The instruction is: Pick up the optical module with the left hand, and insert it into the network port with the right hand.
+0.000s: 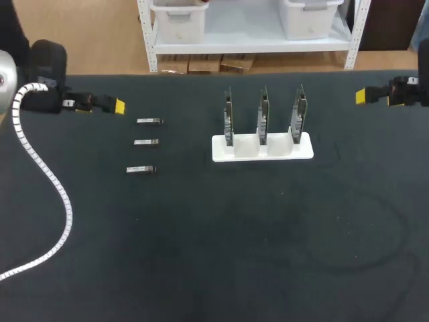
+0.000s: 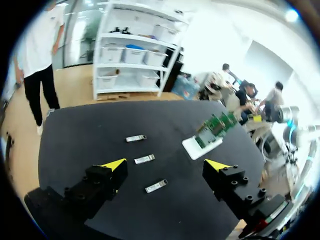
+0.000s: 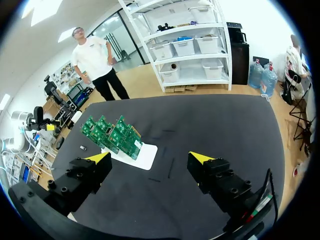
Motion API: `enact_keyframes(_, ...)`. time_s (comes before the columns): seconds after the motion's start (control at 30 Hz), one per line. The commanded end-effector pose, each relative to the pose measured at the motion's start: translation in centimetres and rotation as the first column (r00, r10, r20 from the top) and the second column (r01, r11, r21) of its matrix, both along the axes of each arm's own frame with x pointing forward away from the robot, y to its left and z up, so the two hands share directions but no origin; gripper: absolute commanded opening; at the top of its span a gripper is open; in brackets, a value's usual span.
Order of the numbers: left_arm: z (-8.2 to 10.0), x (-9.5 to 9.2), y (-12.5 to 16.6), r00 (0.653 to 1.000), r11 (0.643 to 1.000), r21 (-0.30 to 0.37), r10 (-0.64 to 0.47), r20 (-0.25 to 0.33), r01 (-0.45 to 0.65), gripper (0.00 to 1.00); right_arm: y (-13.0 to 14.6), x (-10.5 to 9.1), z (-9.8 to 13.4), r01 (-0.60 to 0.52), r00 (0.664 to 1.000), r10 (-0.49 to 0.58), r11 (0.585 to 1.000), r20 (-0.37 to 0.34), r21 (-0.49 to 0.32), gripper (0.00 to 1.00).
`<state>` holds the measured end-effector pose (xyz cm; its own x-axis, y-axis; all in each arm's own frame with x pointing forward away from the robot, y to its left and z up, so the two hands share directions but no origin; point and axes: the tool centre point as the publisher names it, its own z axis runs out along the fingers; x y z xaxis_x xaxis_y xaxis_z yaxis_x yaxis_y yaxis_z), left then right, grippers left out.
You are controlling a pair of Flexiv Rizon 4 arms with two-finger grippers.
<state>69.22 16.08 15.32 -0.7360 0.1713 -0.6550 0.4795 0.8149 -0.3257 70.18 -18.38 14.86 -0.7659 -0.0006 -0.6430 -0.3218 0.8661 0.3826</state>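
Observation:
Three small silver optical modules lie in a column on the black table: the far one (image 1: 149,121) (image 2: 135,138), the middle one (image 1: 146,142) (image 2: 144,159), the near one (image 1: 141,169) (image 2: 156,186). A white stand (image 1: 263,149) (image 2: 201,146) (image 3: 141,156) holds three upright green circuit boards (image 1: 263,115) (image 3: 111,135) with the network ports. My left gripper (image 1: 119,106) (image 2: 165,164) hovers open at the far left, above and left of the modules. My right gripper (image 1: 360,96) (image 3: 150,157) hangs open at the far right, with the stand ahead of it. Neither holds anything.
A white ribbed cable (image 1: 50,176) trails from the left arm across the table's left side. The black table (image 1: 221,241) stretches bare in front of the stand and modules.

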Motion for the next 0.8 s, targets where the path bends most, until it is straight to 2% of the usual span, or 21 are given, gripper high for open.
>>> enact_keyframes(0.03,0.7,0.6,0.1,0.994,0.995,0.05,-0.087,-0.067,0.09,1.0,0.0,-0.1,0.1,0.002,1.0,-0.002,1.0,-0.001,-0.002,1.0)
enact_keyframes(0.17,0.3,-0.2,-0.2,0.974,0.971,0.13,-0.182,-0.134,0.199,1.0,0.0,-0.1,0.1,0.002,1.0,-0.002,1.0,-0.001,-0.002,1.0)
enact_keyframes(0.2,0.3,-0.4,-0.3,0.969,0.961,0.164,-0.2,-0.146,0.223,1.0,0.0,-0.1,0.1,0.002,1.0,-0.002,1.0,-0.001,-0.002,1.0)
enact_keyframes(0.33,-0.4,-1.3,-0.4,0.93,0.905,0.231,-0.32,-0.18,0.356,1.0,0.0,-0.1,0.1,0.002,1.0,-0.002,1.0,-0.001,-0.002,1.0)
enact_keyframes(0.43,-1.3,-1.7,-0.1,0.915,0.881,0.266,-0.345,-0.207,0.392,1.0,0.0,-0.1,0.1,0.002,1.0,-0.002,1.0,-0.001,-0.002,1.0)
enact_keyframes(0.57,-2.3,-1.7,0.7,0.919,0.889,0.262,-0.322,-0.227,0.376,1.0,0.0,-0.1,0.1,0.002,1.0,-0.002,1.0,-0.001,-0.002,1.0)
enact_keyframes(0.63,-2.5,-1.8,1.0,0.927,0.908,0.234,-0.293,-0.235,0.346,1.0,0.0,-0.1,0.1,0.002,1.0,-0.002,1.0,-0.001,-0.002,1.0)
enact_keyframes(0.8,-2.5,-1.8,1.0,0.927,0.908,0.234,-0.293,-0.235,0.346,1.0,0.0,-0.1,0.1,0.002,1.0,-0.002,1.0,-0.001,-0.002,1.0)
